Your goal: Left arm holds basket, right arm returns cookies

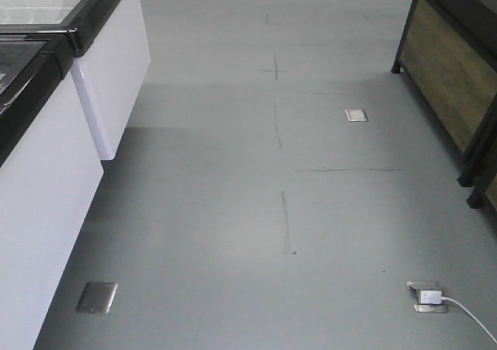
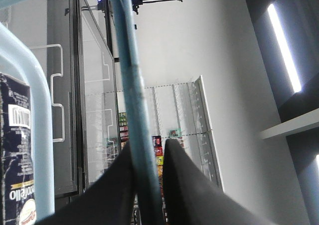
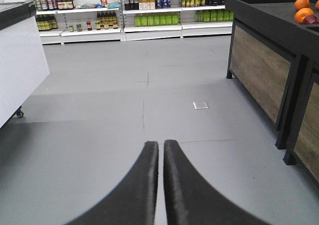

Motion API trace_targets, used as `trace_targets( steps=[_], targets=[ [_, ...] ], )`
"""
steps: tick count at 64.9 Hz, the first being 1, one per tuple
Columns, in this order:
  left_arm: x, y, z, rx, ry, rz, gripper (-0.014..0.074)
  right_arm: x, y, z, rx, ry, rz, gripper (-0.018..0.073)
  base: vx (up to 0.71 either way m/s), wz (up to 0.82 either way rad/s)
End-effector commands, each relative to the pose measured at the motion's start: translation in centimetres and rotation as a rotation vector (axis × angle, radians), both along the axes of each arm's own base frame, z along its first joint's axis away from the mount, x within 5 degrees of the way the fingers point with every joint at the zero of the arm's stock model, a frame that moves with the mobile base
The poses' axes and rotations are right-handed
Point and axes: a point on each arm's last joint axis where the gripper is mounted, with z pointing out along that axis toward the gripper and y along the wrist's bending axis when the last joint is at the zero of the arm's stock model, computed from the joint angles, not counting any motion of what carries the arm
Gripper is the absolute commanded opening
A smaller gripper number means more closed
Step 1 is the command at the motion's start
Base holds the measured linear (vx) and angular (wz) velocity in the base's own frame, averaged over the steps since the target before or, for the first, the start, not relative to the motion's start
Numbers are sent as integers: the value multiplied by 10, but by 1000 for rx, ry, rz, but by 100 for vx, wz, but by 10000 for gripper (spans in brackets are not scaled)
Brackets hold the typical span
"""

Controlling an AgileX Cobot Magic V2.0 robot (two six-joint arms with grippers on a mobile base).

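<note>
Left end effector [image 2: 149,145] clamped on blue basket handle [image 2: 130,75]. Cookies box [image 2: 17,150] near it. Right end effector [image 3: 161,145]: 2 fingers [image 3: 142,185] pressed together, above grey floor [image 3: 99,100].

Basket [image 2: 131,85] — pale blue; cookies [image 2: 15,175] dark navy, white barcode label; floor [image 1: 233,210] grey.

Ahead of the right end effector [image 3: 161,143] the grey floor [image 3: 124,105] lies open; white freezer cabinets [image 1: 54,179] bound its left, dark wooden display stands [image 3: 259,70] its right.
</note>
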Motion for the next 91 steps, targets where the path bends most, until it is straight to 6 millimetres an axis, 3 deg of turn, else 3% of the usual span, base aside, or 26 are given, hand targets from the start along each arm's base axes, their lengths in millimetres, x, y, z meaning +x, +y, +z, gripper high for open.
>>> trace_targets(
  steps=[1,7,51,91],
  targets=[
    [-2,-3,23,88,-101,2,32,0,0,1,-17,-65,-3,-6,0,0],
    [-2,-3,23,88,-101,2,-9,0,0,1,-17,-65,-3,-6,0,0],
    [-5,-4,37,141,-259,12,-4,0,0,1,-17,-65,-3,-6,0,0],
    [5,-26,48,121,-417,-209,-4,0,0,1,-17,-65,-3,-6,0,0]
  ],
)
